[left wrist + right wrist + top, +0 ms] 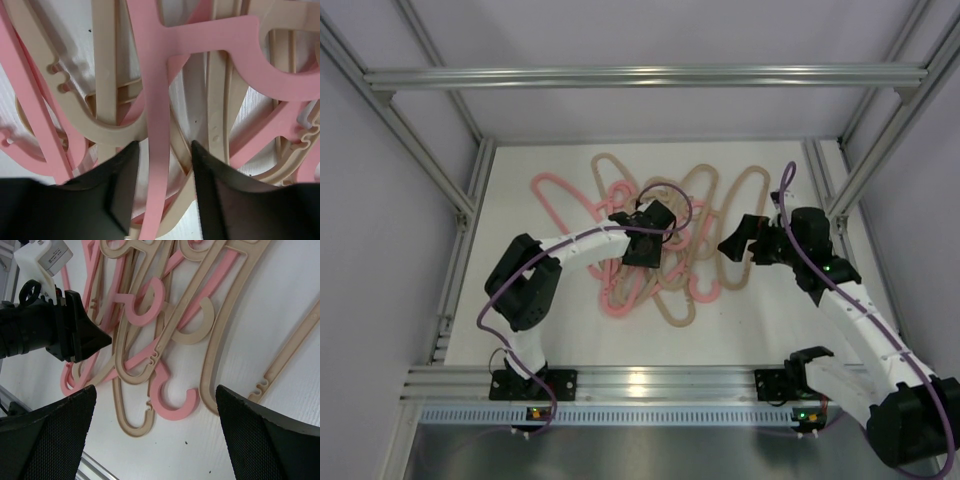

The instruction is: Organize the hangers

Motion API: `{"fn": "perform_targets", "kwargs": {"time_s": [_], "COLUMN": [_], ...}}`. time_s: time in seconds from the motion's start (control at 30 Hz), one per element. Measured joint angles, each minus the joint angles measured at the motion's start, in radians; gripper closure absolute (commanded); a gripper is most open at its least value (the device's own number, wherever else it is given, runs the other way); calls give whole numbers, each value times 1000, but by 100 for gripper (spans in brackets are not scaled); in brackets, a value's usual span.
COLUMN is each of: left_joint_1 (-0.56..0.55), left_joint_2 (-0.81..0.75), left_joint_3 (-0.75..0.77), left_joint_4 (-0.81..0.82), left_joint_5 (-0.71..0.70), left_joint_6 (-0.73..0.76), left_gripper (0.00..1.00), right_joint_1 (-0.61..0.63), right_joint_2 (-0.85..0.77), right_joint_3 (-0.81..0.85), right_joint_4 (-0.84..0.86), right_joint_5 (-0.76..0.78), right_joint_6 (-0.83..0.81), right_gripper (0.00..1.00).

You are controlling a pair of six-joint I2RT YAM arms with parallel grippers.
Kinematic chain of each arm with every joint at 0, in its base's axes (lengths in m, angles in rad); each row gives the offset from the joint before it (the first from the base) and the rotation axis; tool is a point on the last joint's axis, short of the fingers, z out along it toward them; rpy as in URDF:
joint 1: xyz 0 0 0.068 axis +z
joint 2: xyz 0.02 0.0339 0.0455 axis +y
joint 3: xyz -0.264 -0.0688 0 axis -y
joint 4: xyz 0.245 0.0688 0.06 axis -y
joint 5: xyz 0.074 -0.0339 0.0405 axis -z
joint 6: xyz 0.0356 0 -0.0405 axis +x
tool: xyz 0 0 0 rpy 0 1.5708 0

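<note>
Jaws of left gripper [162,150] parted astride a pink hanger [157,100] bar, not clamping it, right gripper [155,395] jaws spread wide above the tangled pink and beige hangers [105,75], heaped mid white tabletop [540,300]

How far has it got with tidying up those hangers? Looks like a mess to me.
Barely started. Nothing looks done: the pink and beige hangers lie crossed in one heap, and none is on the metal bar. In hand: the left gripper is down in the heap, its open jaws either side of a pink hanger, not closed on it. The right gripper hovers open over the heap's edge. Left: every hanger.
</note>
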Motion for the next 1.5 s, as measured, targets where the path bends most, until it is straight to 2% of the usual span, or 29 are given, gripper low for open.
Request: {"fn": "perform_targets", "kwargs": {"time_s": [0.1, 0.23, 0.3, 0.4, 0.63, 0.77, 1.0, 1.5], "left_joint_1": [1, 1, 1, 1, 14, 59, 112, 117], "left_joint_2": [1, 1, 1, -6, -109, -212, -364, -514], "left_joint_3": [-2, -20, -32, -48, -146, -203, -221, -186], "left_joint_4": [0, 3, 5, 14, 20, 2, -3, 2], "left_joint_5": [-12, -21, -26, -33, -42, -17, 44, 138], "left_joint_6": [-11, -19, -22, -25, -27, -28, -29, -66], "left_gripper": [72, 79, 92, 99, 100, 100, 100, 100], "right_joint_1": [0, 1, 3, 4, 5, 6, 36, 322], "right_joint_2": [2, 6, 6, 6, 6, 6, 6, 109], "right_joint_3": [-5, -5, -5, -5, -5, -5, -5, 77], "right_joint_4": [6, 13, 18, 25, 27, 28, 33, 230], "right_joint_5": [0, 0, 0, 0, 0, -1, -16, 7], "right_joint_6": [1, 1, 0, 0, 0, -3, -10, 29], "right_gripper": [1, 0, 1, 1, 1, 1, 1, 1]}}
